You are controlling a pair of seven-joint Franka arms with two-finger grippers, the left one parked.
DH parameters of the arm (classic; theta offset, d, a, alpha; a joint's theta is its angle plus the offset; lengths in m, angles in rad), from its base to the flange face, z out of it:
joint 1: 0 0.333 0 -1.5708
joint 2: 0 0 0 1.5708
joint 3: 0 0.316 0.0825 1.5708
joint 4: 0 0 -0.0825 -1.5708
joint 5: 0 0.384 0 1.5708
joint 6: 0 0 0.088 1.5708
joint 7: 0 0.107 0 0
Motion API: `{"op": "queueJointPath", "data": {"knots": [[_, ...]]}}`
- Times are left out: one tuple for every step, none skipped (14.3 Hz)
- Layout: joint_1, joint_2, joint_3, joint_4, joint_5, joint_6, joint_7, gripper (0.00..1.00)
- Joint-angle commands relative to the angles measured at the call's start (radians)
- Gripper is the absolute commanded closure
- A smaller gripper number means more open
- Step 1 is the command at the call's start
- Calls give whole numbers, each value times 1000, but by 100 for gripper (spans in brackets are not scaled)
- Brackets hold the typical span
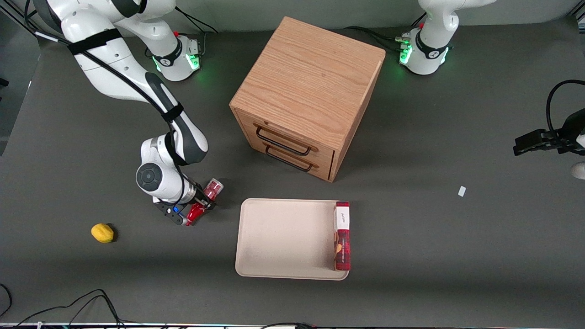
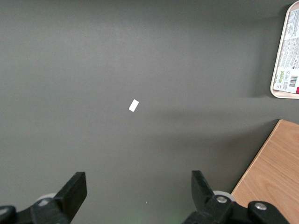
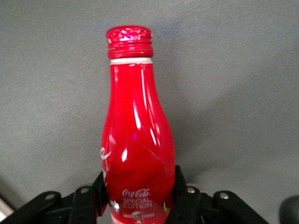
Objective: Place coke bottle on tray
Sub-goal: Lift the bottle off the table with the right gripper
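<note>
The coke bottle (image 1: 204, 199) is a small red bottle with white script, and it lies tilted in my right gripper (image 1: 201, 201). The gripper is shut on the bottle's lower body, low over the table. In the right wrist view the fingers (image 3: 99, 189) press both sides of the bottle (image 3: 135, 126), and its red cap (image 3: 129, 36) points away from the gripper (image 3: 139, 186). The beige tray (image 1: 283, 237) lies flat beside the bottle, a short gap away toward the parked arm's end. A corner of the tray's rim (image 2: 282, 95) shows in the left wrist view.
A long red-and-white box (image 1: 342, 235) lies along one tray edge. A wooden drawer cabinet (image 1: 306, 91) stands farther from the front camera than the tray. A yellow lemon (image 1: 102, 232) lies toward the working arm's end. A white scrap (image 1: 462, 191) lies toward the parked arm's end.
</note>
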Motion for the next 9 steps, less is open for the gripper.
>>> {"op": "queueJointPath", "data": {"knots": [[2,-51,4,6,-26,-27,13,100],[2,-71,4,24,-27,-73,6,100],[1,-97,4,49,-44,-132,0,100],[-1,-122,4,76,-70,-208,-29,100],[-4,-143,4,113,-75,-281,-52,100],[-6,-163,2,142,-75,-346,-91,100],[-7,-179,2,173,-75,-398,-133,100],[-7,-188,0,205,-76,-439,-159,100],[-3,-193,0,248,-79,-485,-172,100]]}}
